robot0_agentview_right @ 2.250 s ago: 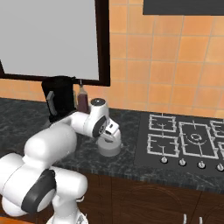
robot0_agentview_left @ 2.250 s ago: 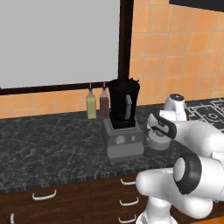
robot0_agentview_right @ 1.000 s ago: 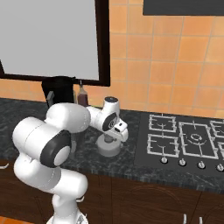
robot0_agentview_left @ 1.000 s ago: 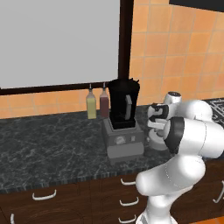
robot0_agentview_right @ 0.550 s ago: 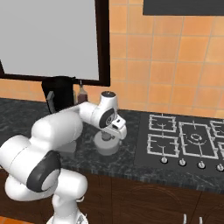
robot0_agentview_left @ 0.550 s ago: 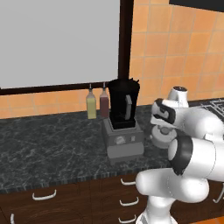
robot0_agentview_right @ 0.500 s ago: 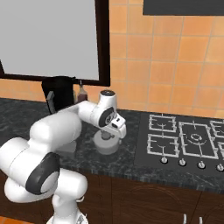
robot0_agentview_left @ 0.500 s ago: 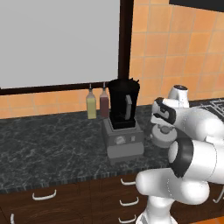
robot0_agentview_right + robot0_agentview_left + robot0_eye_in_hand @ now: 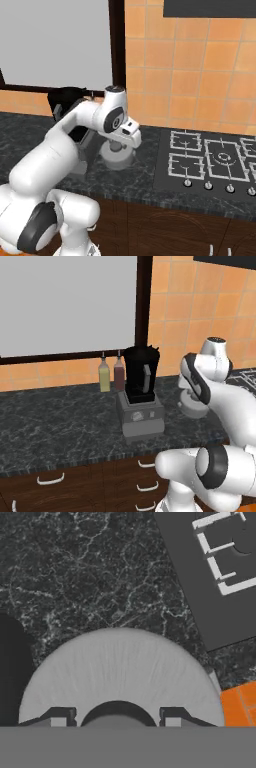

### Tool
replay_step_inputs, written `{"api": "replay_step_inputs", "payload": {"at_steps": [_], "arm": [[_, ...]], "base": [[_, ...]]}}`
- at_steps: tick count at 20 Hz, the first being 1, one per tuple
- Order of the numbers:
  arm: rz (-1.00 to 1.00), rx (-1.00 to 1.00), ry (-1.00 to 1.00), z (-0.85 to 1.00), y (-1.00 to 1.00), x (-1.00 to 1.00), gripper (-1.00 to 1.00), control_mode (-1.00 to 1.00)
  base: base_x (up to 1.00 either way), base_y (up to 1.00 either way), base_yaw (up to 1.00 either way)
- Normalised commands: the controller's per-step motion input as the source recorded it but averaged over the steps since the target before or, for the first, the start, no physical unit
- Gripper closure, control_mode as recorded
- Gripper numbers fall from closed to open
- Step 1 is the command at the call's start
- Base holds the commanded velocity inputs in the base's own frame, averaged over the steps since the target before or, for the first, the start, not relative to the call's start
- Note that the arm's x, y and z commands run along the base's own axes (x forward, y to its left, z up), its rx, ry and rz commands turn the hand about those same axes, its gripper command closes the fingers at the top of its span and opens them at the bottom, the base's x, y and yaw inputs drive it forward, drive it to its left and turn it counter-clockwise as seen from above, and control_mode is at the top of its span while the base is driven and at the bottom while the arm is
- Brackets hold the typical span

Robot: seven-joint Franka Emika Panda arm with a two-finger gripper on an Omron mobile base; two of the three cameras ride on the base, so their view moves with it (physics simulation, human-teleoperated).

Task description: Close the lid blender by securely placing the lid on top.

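The lid is held above the dark marbled counter, its round face turned up toward the hand camera and its raised central knob rising between the two finger tips at the bottom of the hand view. The gripper hangs directly over it, pointing down, with one dark tip on each side of the knob; the tips stand apart with the knob held between them. In the right base view the lid hangs just under the hand, above the counter between the blender and the hob. The blender stands upright to the gripper's left, near but not touching, its long axis vertical, handle facing the front, the jar's mouth open at the top; what the jar holds cannot be made out through the dark wall. Beyond the blender from the gripper, against the wall, stand a yellowish bottle and a dark-red bottle, just beside each other. The hob lies close to the lid on the gripper's right. Bare counter stretches left of the blender and in front of the lid up to the counter's front edge.
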Motion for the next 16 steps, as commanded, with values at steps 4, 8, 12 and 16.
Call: {"api": "replay_step_inputs", "payload": {"at_steps": [4, 8, 12, 16], "arm": [[0.04, -0.02, 0.0, 1.0, 0.22, -0.48, 1.0, -1.0], [0.12, -0.02, -0.06, 1.0, 0.48, -0.6, 1.0, -1.0], [0.12, 0.0, -0.04, 1.0, 0.66, -0.46, 1.0, -1.0], [0.06, 0.0, -0.05, 1.0, 0.62, -0.24, 1.0, -1.0]], "base": [[0.0, 0.0, 0.0], [0.0, 0.0, 0.0], [0.0, 0.0, 0.0], [0.0, 0.0, 0.0]]}}
